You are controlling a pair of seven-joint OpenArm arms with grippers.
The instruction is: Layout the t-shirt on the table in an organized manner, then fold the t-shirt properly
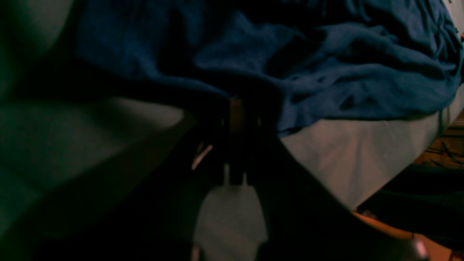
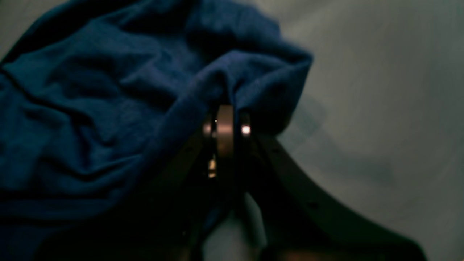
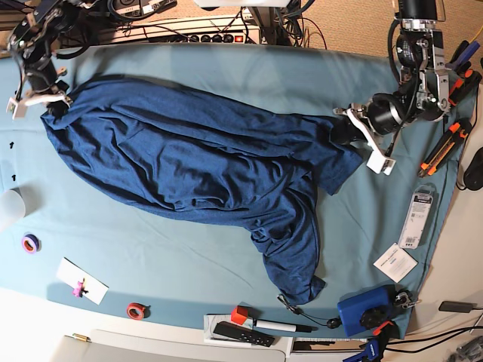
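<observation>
T-shirt (image 3: 204, 166) across the table (image 3: 226, 68), between both pincers.

A heathered dark navy-blue is shown by the t-shirt (image 3: 204, 166) (plain, with no print). The table (image 3: 189, 256) is covered in smooth light teal-blue cloth. Near the front edge, a red tape roll (image 3: 136, 310), a purple tape roll (image 3: 30, 243) and a blue box (image 3: 364, 310) are seen.

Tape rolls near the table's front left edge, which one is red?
The red tape roll nearest the front edge, beside the white card; the other roll is purple.
</observation>
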